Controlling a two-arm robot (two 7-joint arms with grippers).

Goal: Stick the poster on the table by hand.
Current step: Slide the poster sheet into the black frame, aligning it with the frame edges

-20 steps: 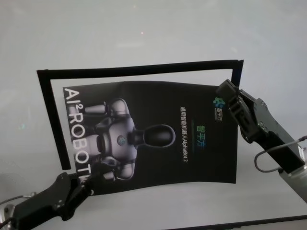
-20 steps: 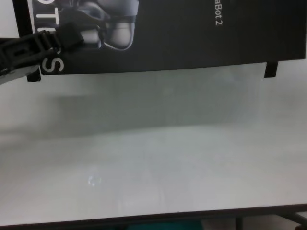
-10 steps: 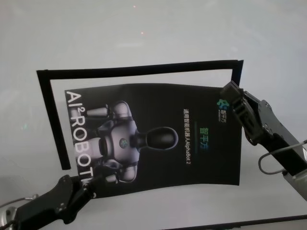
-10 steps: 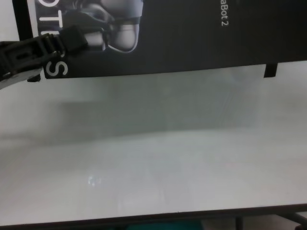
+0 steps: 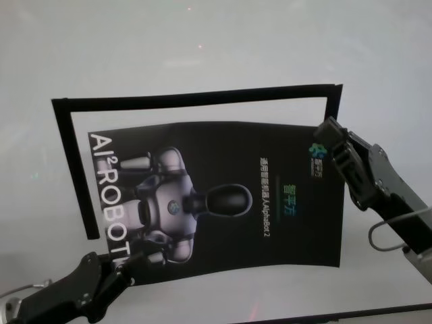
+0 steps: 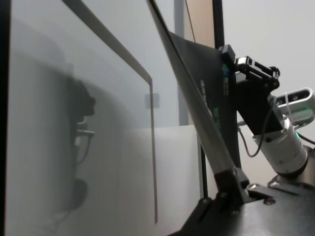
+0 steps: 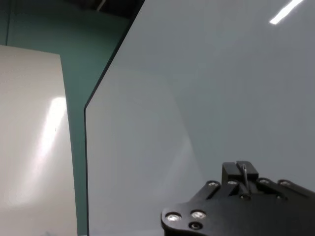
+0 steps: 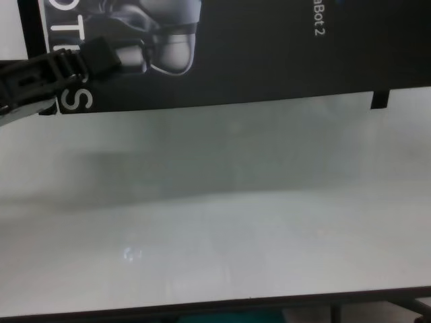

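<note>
Poster held over the counter by both grippers

The poster hangs just above the white counter, shifted toward the near right and partly outside the black tape outline. The left gripper has its jaws clenched on the poster's near-left corner, by the white lettering; the right gripper has its jaws clamped on the far-right corner, beside the green logo

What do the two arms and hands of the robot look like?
Both are matte black and built of blocky, ribbed segments. The right hand sits on a silver cylindrical wrist with a thin grey cable loop. The left hand has a pale metal wrist with thin cables.
</note>
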